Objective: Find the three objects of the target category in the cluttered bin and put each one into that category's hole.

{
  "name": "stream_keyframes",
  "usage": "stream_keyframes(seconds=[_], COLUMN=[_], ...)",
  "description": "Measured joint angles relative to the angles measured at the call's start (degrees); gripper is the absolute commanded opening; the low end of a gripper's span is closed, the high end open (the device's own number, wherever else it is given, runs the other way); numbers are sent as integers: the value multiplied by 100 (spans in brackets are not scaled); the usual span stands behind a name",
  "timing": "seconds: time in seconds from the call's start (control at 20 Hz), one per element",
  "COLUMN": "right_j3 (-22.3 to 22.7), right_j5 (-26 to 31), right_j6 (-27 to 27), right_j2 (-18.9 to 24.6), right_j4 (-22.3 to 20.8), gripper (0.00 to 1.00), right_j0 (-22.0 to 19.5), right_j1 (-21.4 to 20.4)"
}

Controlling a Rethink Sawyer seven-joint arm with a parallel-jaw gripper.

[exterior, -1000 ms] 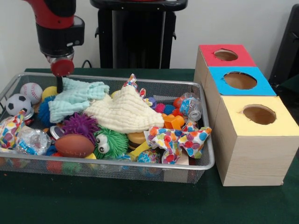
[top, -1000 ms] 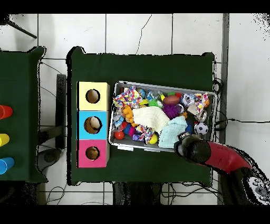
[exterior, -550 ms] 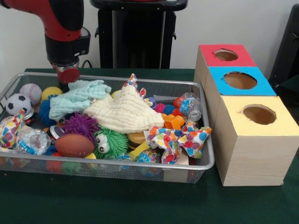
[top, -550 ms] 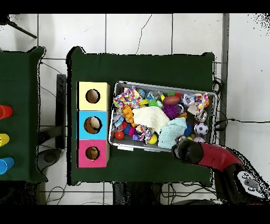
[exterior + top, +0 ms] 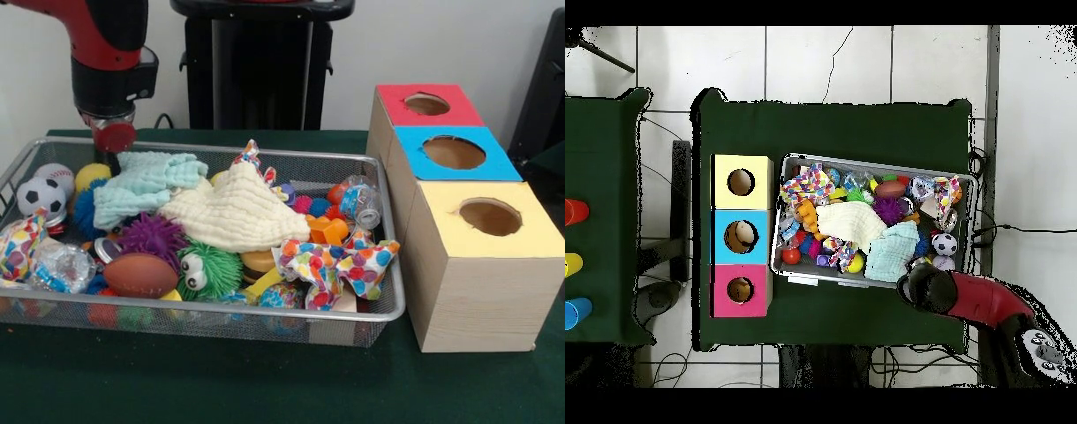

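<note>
The pincer [image 5: 113, 159] hangs at the bin's [image 5: 265, 316] back corner, beside the mint cloth [image 5: 146, 184]; its tip is mostly hidden behind the mesh rim, so I cannot tell whether it is released or clenched. The target category is not evident. If it is cloths, the candidates lie in plain sight: the mint cloth just beside the pincer, a cream cloth [image 5: 237, 210] in the middle touching it, and a dotted cloth [image 5: 335, 263] at the end nearest the boxes. A good pick would probably come straight down on a raised fold of the mint cloth, clear of the rim and of the blue spiky ball [image 5: 86, 212] beneath.

The bin also holds a soccer ball [image 5: 35, 196], a baseball [image 5: 58, 173], a football [image 5: 139, 275], a purple spiky ball [image 5: 152, 237] and a green googly-eyed ball [image 5: 207, 269]. Beside it stand three boxes, each with a hole: red [image 5: 427, 105], blue [image 5: 453, 152], yellow [image 5: 490, 217]. In the overhead view something pale shows inside the blue box's hole [image 5: 741, 237].
</note>
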Motion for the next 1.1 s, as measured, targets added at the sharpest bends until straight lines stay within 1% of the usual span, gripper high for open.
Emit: stream_keyframes(seconds=[0.15, 0.25, 0.35, 0.5, 0.75, 1.1], right_j3=[143, 189, 260, 288, 289, 380], right_j5=[155, 239, 472, 700, 749, 539], right_j6=[0, 0, 0, 0, 0, 0], right_j2=[107, 156, 244, 284, 295, 304], right_j4=[54, 82, 126, 129, 128, 128], gripper=[100, 100, 100, 100, 100, 100], right_j0=[-148, -237, -459, -652, -762, -712], right_j1=[-334, -463, -732, -950, -1089, -1000])
